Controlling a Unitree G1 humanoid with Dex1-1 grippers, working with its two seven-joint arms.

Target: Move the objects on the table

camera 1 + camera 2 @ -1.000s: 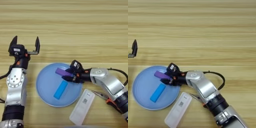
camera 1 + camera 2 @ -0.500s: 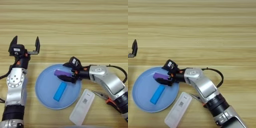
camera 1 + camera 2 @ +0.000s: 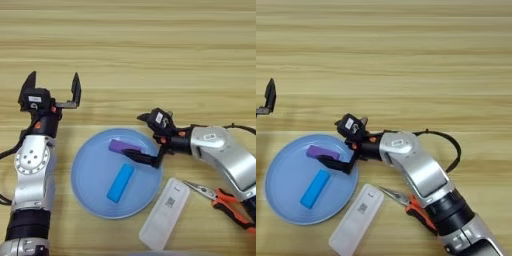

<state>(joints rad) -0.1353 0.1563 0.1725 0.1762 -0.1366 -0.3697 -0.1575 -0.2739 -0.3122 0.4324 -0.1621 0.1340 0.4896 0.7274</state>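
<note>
The round light-blue plate (image 3: 86, 196) lies on the table (image 3: 150, 50) in front of me. On it are the purple block (image 3: 121, 146), at its upper part, and the bright-blue block (image 3: 120, 182) near its middle. My right gripper (image 3: 141, 138) is open at the plate's right rim. Its lower finger (image 3: 142, 158) lies right beside the purple block and its upper finger (image 3: 145, 117) is raised clear of it. The white remote (image 3: 165, 213) lies below the plate's right side. My left gripper (image 3: 53, 83) stands open, upright and apart, above the plate's left edge.
Pliers with orange-red handles (image 3: 222, 199) lie to the right of the remote, under my right forearm (image 3: 225, 155). A black cable (image 3: 448, 145) loops behind the right arm. My left arm (image 3: 32, 170) runs down the left side.
My right gripper has opened: it was shut on the purple block over the plate, and the block now lies on the plate. The left arm has not moved.
</note>
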